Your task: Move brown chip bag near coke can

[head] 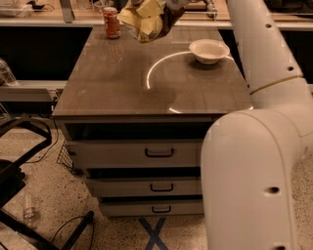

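The brown chip bag (146, 20), crinkled with pale tan-yellow ends, hangs in the air over the far part of the table. My gripper (172, 5) is at the top edge of the view, shut on the bag's upper right side; most of the gripper is cut off. The coke can (111, 22), red with a silver top, stands upright at the far left of the table (117, 83), just left of the bag and apart from it.
A white round bowl (209, 50) sits at the far right of the table. My white arm (254, 146) fills the right side. Drawers (159, 152) are below the tabletop. A black stand (19, 166) is on the floor at left.
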Controlling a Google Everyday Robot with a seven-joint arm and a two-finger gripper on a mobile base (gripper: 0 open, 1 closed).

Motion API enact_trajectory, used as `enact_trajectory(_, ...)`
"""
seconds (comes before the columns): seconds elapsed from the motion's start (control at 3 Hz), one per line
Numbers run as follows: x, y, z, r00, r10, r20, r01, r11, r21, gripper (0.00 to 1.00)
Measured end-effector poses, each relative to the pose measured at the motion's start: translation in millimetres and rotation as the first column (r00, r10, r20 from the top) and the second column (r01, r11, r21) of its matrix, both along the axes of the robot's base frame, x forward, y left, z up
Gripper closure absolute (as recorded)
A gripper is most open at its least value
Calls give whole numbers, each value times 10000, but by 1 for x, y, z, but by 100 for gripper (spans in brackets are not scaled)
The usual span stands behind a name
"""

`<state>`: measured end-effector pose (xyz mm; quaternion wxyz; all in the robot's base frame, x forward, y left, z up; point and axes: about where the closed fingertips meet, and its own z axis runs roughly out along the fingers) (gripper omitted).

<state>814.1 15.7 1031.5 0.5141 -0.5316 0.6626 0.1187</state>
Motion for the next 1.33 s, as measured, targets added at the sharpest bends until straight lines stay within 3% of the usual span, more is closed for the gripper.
enact_trajectory(0.33,61,-19,-4,9864,-1189,1134,1076,9890,1014,100)
enact_trajectory(0.67,100,-30,-3,9564,-2110,2022,1801,9704,1607,100)
enact_trajectory(1.0,121,-25,-12,9432,-2510,2178,2145,9604,1778,100)
enact_trajectory(1.33,129,6,-42,9590,-2513,1310,2315,9614,1489,100)
